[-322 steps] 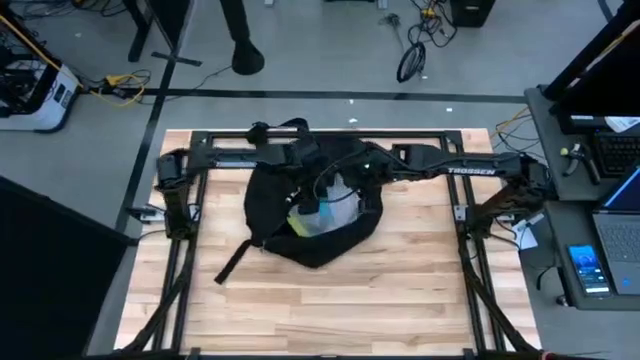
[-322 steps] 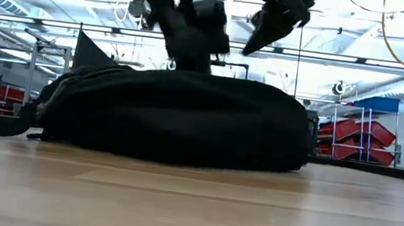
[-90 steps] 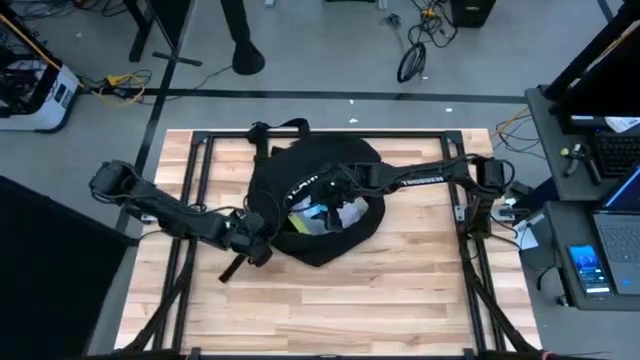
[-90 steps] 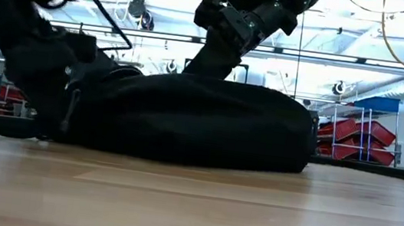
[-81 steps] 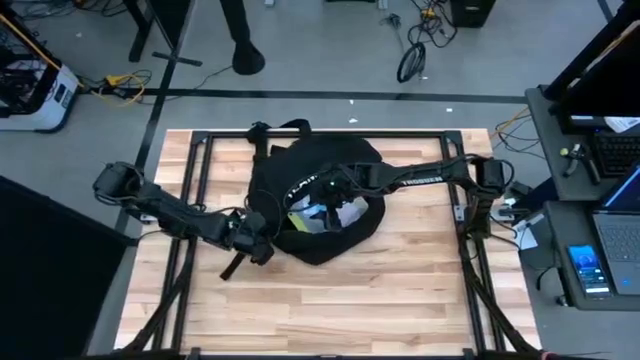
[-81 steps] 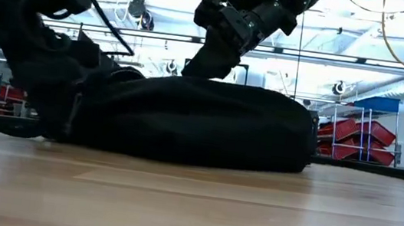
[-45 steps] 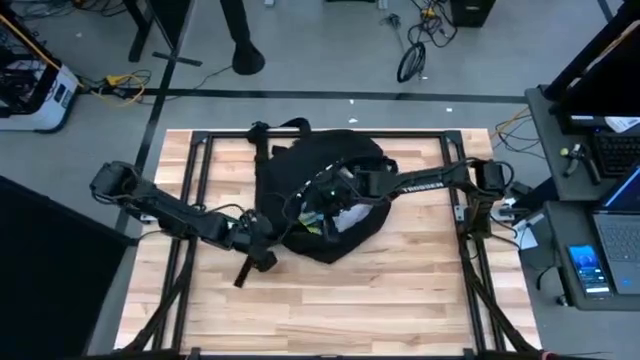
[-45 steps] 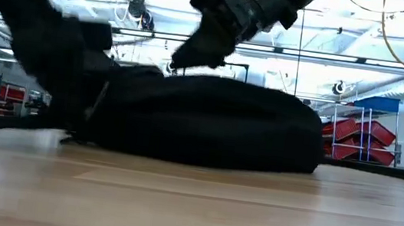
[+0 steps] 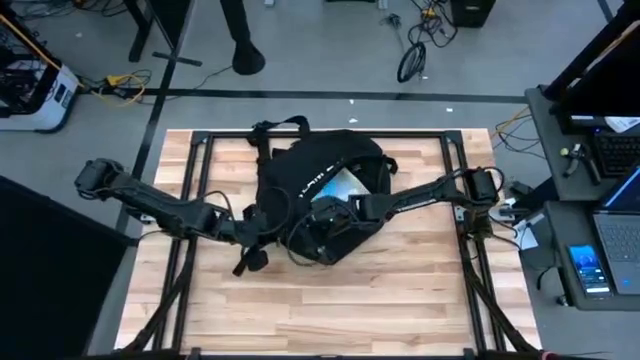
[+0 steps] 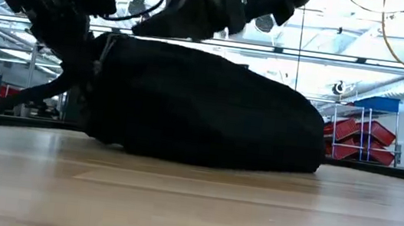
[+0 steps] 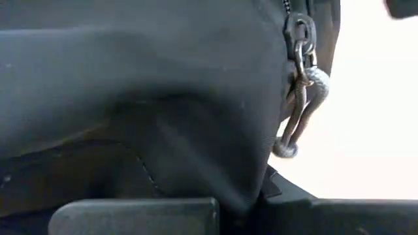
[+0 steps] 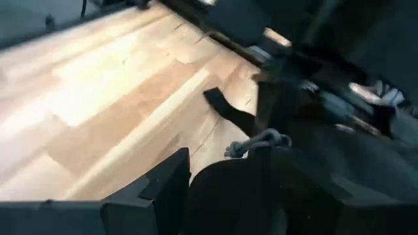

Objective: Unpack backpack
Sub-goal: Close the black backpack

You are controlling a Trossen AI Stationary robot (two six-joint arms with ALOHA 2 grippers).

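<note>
Backpack [image 9: 318, 190]: lying on the table [image 9: 400, 300], about mid-width and toward the far edge; handle and straps pointing to the far rail, one strap [image 9: 250, 258] trailing onto the wood at the near left.
Look: rounded black fabric heap, white lettering across the top panel in the high view; a pale, clear-looking item [image 9: 345, 184] showing through the mouth, so judged open, contents not yet out. In the low view, raised high on the side under the arms and sloping down to the other side.
Left gripper [image 9: 262, 228]: at the backpack's left edge, clenched on a fold of the fabric; wrist view filled by black cloth squeezed between the fingers, with a zipper pull and grey cord loop [image 11: 297, 114] hanging just beside.
Reason for the left hold: judged to pin and lift that edge, keeping the mouth spread and the bag from sliding.
Right gripper [image 9: 322, 215]: at the near rim of the opening, low against the fabric; wrist view shows black material between its fingers, so seemingly grasping the rim or a zipper part, though exactly which cannot be told.
Reason for the right hold: probably to pull the opening wider toward the near side before reaching in.
Stage: opening, not emptying.
</note>
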